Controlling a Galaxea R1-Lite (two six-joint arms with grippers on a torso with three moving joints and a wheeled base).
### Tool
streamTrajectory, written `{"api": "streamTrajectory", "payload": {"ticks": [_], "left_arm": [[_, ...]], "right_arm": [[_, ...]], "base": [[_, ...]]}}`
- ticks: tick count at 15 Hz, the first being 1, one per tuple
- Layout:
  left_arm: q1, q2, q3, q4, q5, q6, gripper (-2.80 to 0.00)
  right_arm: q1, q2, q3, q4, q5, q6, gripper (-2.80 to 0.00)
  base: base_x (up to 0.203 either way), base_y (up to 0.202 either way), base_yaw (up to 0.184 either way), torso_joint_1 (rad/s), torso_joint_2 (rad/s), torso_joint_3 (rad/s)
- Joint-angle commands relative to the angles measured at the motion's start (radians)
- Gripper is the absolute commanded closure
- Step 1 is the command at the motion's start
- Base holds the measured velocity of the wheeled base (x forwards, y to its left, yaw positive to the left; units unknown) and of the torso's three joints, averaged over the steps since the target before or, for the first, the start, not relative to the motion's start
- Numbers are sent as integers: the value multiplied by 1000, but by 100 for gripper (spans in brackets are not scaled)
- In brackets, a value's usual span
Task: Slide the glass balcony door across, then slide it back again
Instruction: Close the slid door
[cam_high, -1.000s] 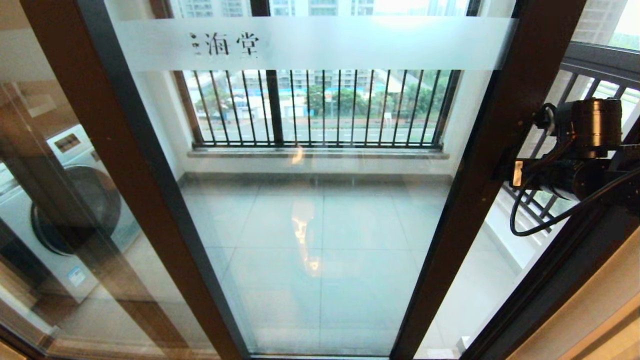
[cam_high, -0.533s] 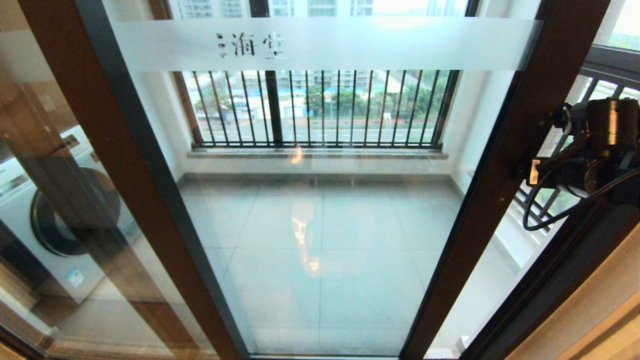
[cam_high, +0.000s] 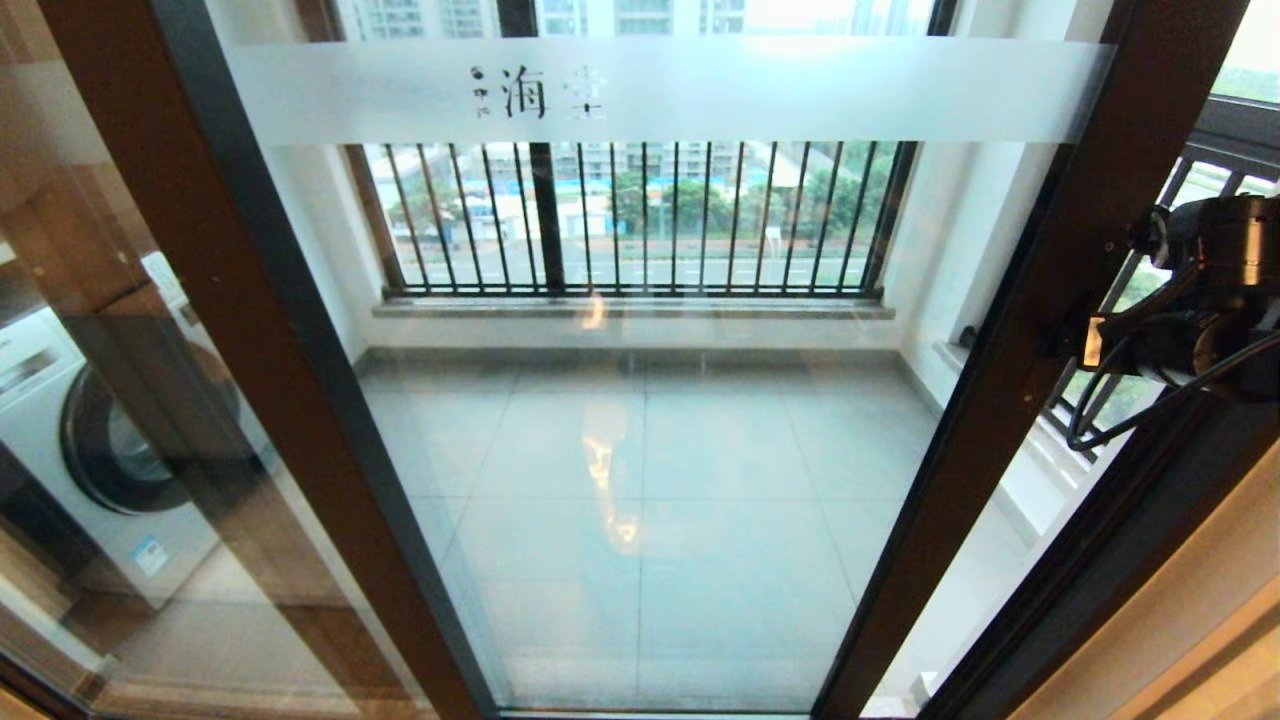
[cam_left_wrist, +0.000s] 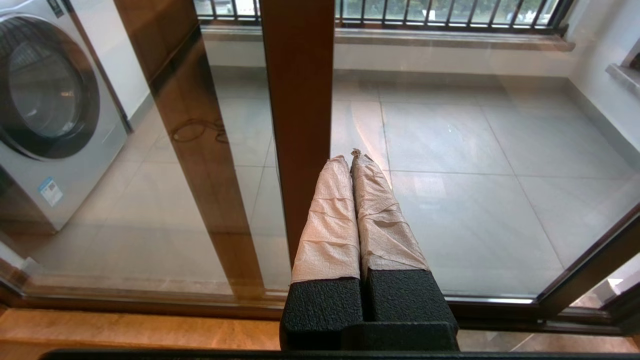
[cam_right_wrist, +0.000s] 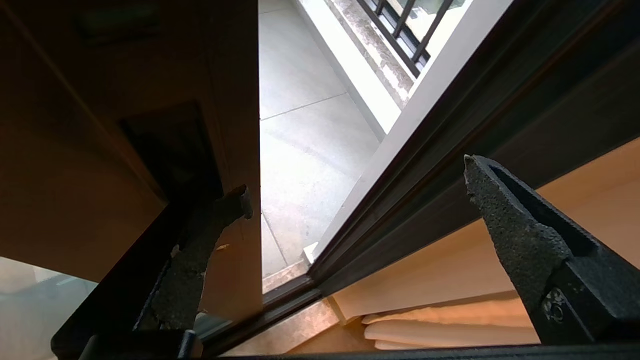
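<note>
The glass balcony door (cam_high: 700, 480) fills the head view, with its frosted band (cam_high: 800, 92) and Chinese characters near the top. Its dark brown right stile (cam_high: 1060, 280) stands a narrow gap away from the fixed dark jamb (cam_high: 1130, 560). My right arm (cam_high: 1210, 290) reaches that stile from the right. My right gripper (cam_right_wrist: 356, 177) is open, and one finger (cam_right_wrist: 200, 240) rests at the black handle slot (cam_right_wrist: 170, 150) while the other hangs free over the jamb (cam_right_wrist: 450, 130). Held low before the glass (cam_left_wrist: 475, 150), my left gripper (cam_left_wrist: 348, 156) is shut on nothing.
A plain brown stile (cam_left_wrist: 297, 100) stands just ahead of the left gripper. A washing machine (cam_high: 110, 450) sits behind the left pane. Black-barred railings (cam_high: 640, 220) close the balcony's far side. Grey floor tiles (cam_right_wrist: 305, 150) show through the gap beside the jamb. A cream wall (cam_right_wrist: 450, 280) lies right.
The door has slid to the right, its characters and right stile shifting rightward. My right arm moved right with it and the gap to the jamb narrowed.
</note>
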Motion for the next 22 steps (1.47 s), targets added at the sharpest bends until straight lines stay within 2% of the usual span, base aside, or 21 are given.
{"api": "streamTrajectory", "payload": {"ticks": [1, 4, 7, 10, 22], "left_arm": [[0, 1, 0, 0, 0, -1, 0], [0, 1, 0, 0, 0, -1, 0], [0, 1, -1, 0, 0, -1, 0], [0, 1, -1, 0, 0, -1, 0], [0, 1, 0, 0, 0, -1, 0]], "right_arm": [[-18, -12, 3, -4, 22, -7, -280], [-51, -26, 8, -4, 72, -8, -280], [-86, -45, 26, -4, 162, -7, -280], [-89, -83, 82, -5, 171, -16, -280], [-145, -70, 71, -7, 200, -30, -280]], "base": [[0, 0, 0, 0, 0, 0], [0, 0, 0, 0, 0, 0], [0, 0, 0, 0, 0, 0], [0, 0, 0, 0, 0, 0], [0, 0, 0, 0, 0, 0]]}}
